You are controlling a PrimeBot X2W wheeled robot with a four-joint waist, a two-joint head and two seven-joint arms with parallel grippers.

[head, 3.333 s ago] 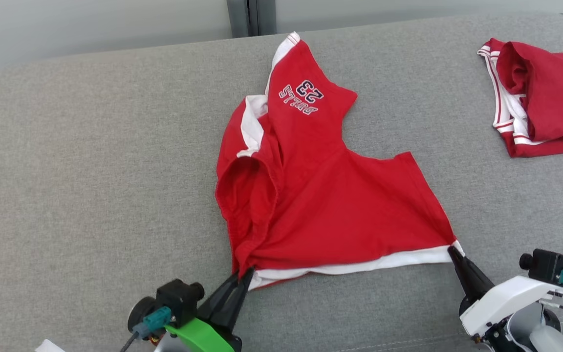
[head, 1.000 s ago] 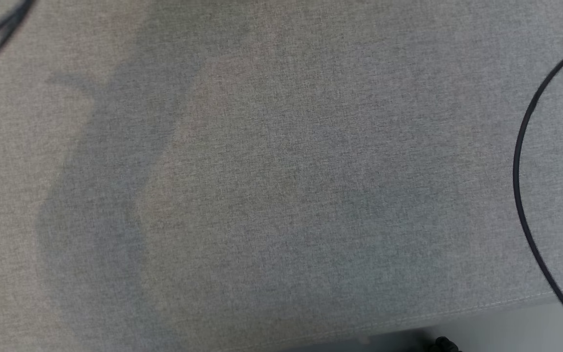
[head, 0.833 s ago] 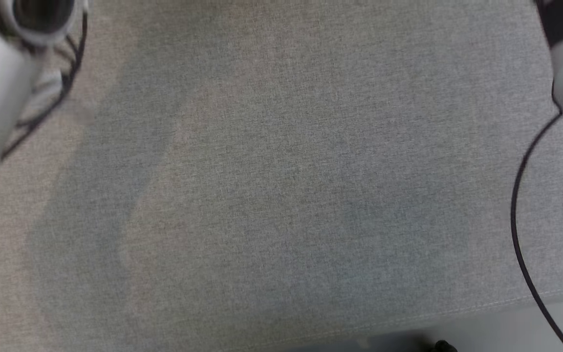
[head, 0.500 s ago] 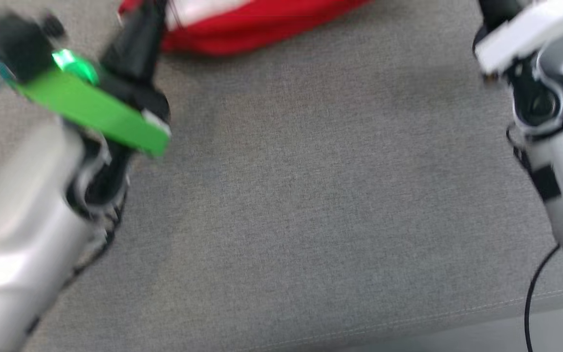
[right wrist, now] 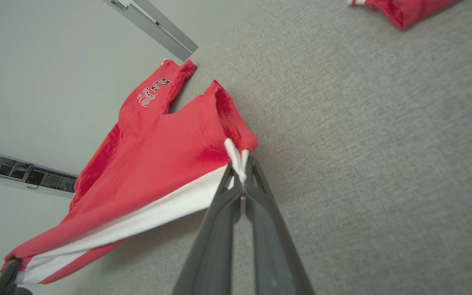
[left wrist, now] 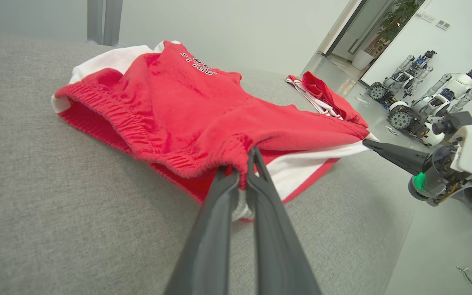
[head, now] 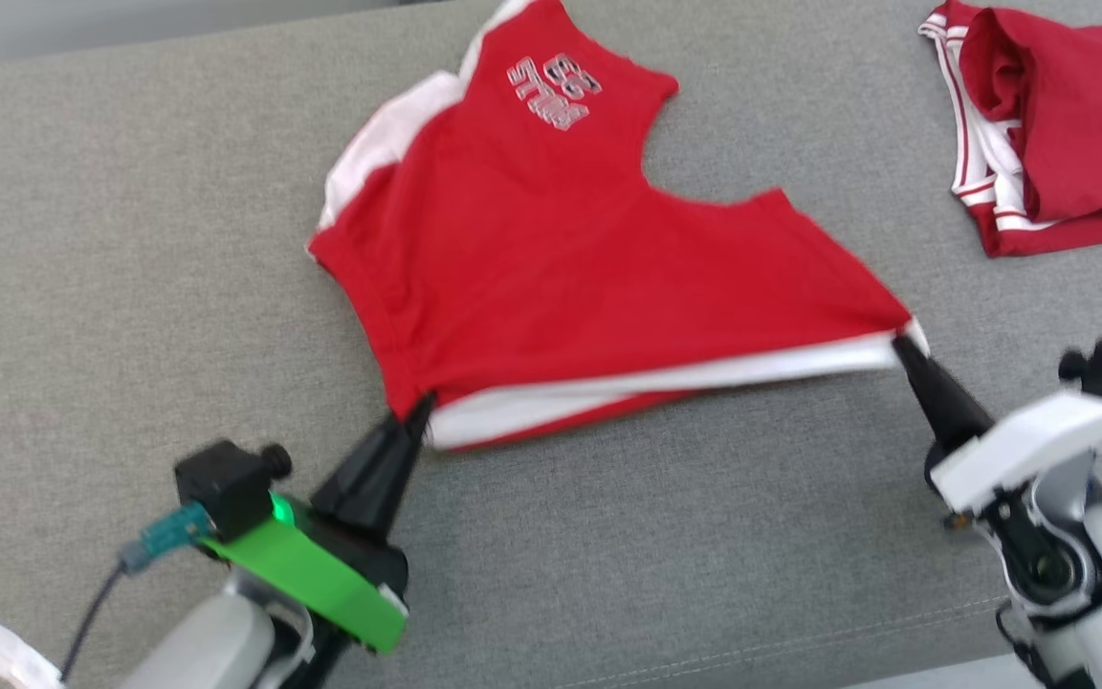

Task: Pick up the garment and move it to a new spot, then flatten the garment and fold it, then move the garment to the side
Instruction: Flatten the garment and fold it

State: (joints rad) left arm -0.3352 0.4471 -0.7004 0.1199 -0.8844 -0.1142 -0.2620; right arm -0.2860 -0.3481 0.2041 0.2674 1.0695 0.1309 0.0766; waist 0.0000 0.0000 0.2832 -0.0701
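Note:
The garment (head: 589,258) is a pair of red shorts with white trim and a number print, spread on the grey cushion (head: 130,239). Its near edge is stretched taut between my two grippers and raised slightly off the fabric. My left gripper (head: 422,410) is shut on the near left corner, where its tips (left wrist: 244,164) pinch the gathered red band of the garment (left wrist: 203,110). My right gripper (head: 900,346) is shut on the near right corner, and the white trim pokes out between its tips (right wrist: 242,164). Beyond them the garment (right wrist: 158,155) runs away to the left.
A second red garment (head: 1058,124) with white stripes lies bunched at the far right of the cushion. The cushion's front seam (head: 800,646) runs close below my arms. Pale walls stand behind, and other robots (left wrist: 424,102) are parked on the floor to the right.
The head view swung down over bare cushion and back up. The garment now lies flatter and wider than before, its folded left side opened out, both grippers still holding the near corners.

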